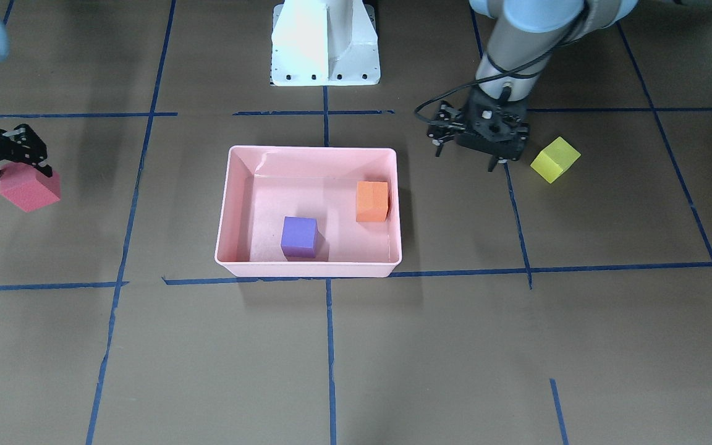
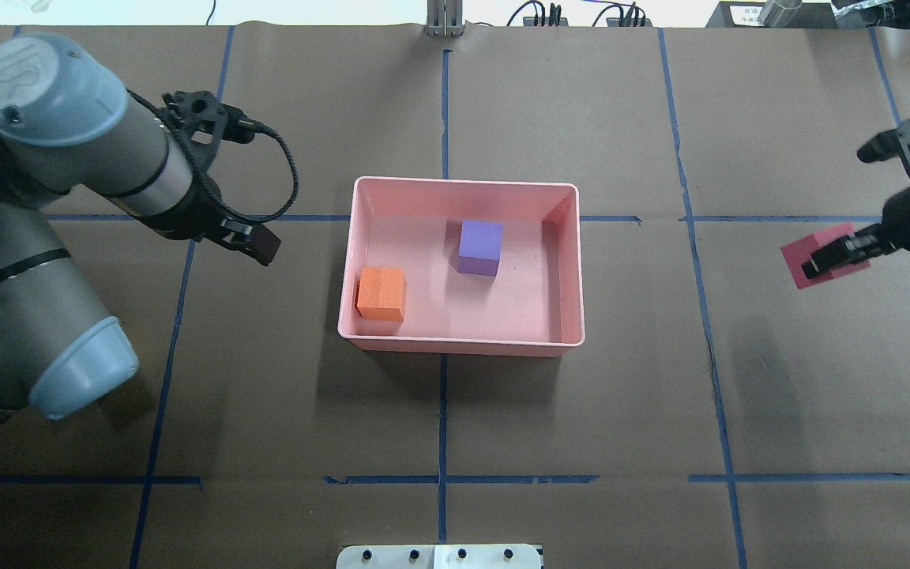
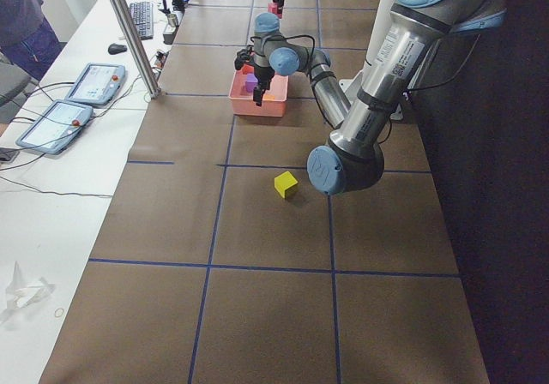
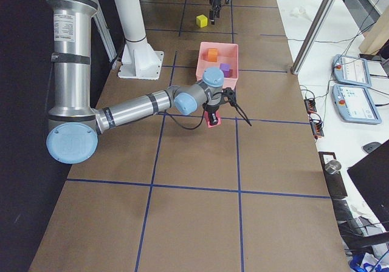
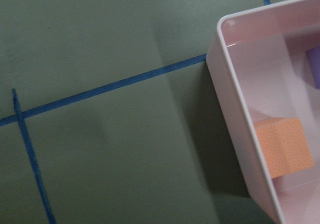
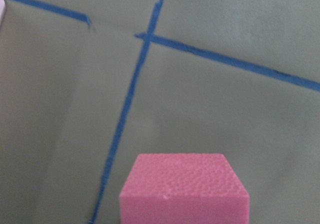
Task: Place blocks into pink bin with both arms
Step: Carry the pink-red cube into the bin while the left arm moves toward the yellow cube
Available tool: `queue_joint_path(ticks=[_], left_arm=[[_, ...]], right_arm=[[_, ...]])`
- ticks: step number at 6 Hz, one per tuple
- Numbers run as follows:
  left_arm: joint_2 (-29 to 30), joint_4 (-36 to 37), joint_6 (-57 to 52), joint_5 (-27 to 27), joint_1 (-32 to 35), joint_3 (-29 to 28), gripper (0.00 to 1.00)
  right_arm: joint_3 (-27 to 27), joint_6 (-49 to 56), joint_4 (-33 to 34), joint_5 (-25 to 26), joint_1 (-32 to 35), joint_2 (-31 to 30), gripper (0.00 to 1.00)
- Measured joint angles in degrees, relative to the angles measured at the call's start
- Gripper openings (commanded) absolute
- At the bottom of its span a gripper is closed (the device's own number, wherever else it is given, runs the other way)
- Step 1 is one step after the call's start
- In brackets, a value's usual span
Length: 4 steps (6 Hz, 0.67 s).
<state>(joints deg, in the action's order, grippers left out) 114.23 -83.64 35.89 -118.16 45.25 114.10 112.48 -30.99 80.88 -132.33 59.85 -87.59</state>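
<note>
The pink bin (image 1: 309, 267) sits mid-table and holds the orange block (image 1: 372, 201) and the purple block (image 1: 298, 236). My left gripper (image 1: 467, 154) hangs open and empty above the table between the bin and the yellow block (image 1: 555, 159), which lies on the paper. In the overhead view the left gripper (image 2: 253, 243) is left of the bin (image 2: 459, 344) and the arm hides the yellow block. My right gripper (image 2: 838, 254) is shut on the red block (image 2: 826, 254), held above the table far right of the bin. The red block fills the bottom of the right wrist view (image 6: 184, 189).
The white pedestal base (image 1: 325, 43) stands behind the bin. Blue tape lines (image 1: 328, 346) grid the brown paper. A side table with tablets (image 3: 53, 125) and a metal pole (image 3: 129, 33) runs along the far edge.
</note>
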Motion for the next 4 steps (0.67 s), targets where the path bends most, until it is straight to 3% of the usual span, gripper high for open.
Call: queue_joint_path(ticks=[2, 4], left_arm=[[-6.9, -0.7, -15.0, -4.8, 7.5, 1.0, 1.0], [-11.9, -0.9, -26.7, -6.4, 12.7, 0.8, 1.0]], right_arm=[[3.8, -15.8, 19.8, 1.3, -4.1, 18.0, 0.36], [3.1, -33.7, 24.4, 8.4, -13.5, 28.5, 0.38]])
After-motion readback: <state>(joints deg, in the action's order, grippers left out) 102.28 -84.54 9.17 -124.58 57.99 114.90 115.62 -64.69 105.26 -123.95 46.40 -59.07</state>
